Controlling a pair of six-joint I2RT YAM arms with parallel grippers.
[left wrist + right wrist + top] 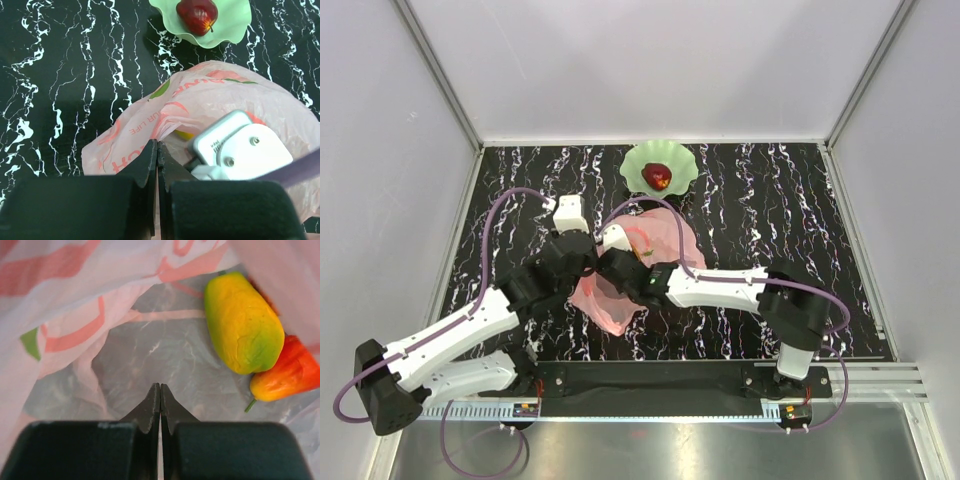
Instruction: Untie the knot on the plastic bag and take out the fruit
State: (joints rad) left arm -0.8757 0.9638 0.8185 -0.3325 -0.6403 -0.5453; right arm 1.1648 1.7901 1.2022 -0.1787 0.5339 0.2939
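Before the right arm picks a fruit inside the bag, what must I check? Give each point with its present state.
1. Mouth of plastic bag open, right gripper inside: ok.
2. Fruit in view: ok, yellow fruit and orange fruit ahead.
3. Open for grasping: not ok, right gripper shut, empty.
4. Hold on bag edge by left gripper: cannot tell.
5. Room on green dish: ok, only a red apple there.

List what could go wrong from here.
1. The right gripper sits shut inside the bag; opening there, it may pinch plastic instead of fruit.
2. The mango touches the red fruit, so grasping one may push the other away.
3. The left gripper is shut at the bag's lip; if it slips, the mouth could sag shut.
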